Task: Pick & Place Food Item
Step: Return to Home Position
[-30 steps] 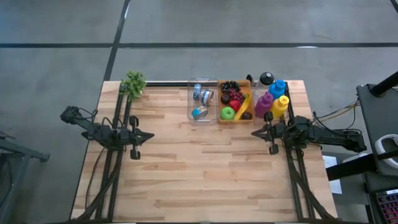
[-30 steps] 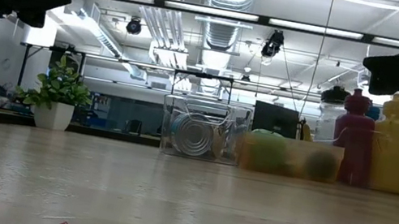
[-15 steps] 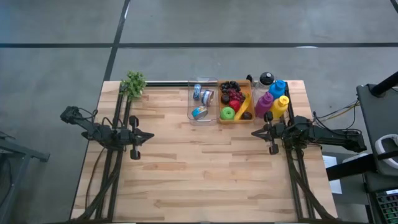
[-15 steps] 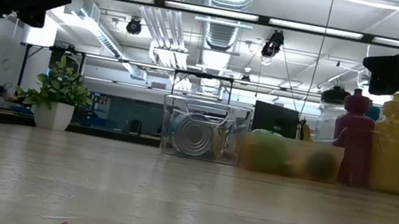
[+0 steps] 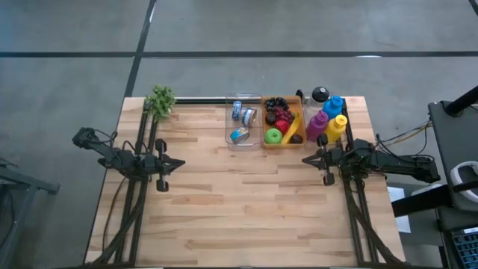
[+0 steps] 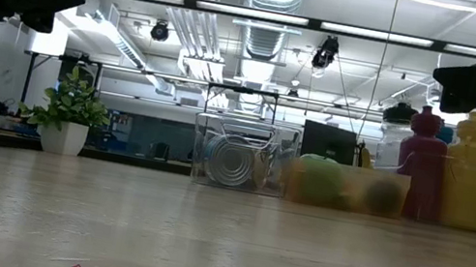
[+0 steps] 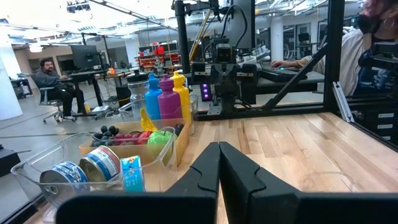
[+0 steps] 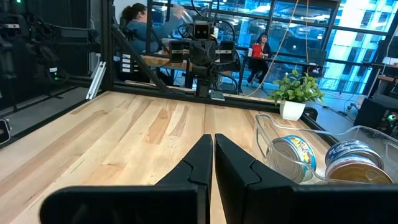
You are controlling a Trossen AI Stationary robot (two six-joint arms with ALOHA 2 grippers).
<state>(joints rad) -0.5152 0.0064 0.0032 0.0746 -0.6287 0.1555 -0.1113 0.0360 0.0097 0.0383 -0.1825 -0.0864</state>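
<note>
An orange tray at the table's far edge holds food items: a green apple, red and dark fruit, a yellow banana. In the left wrist view the tray shows with the apple. Beside it a clear bin holds cans. My left gripper hovers shut over the table's left part, pointing right. My right gripper hovers shut at the right, pointing left, just near of the tray. Both fingertip pairs meet in the wrist views.
Coloured bottles stand right of the tray, close to my right arm. A small potted plant sits at the far left corner. Bare wooden tabletop lies between and near of both arms. People sit in the room beyond.
</note>
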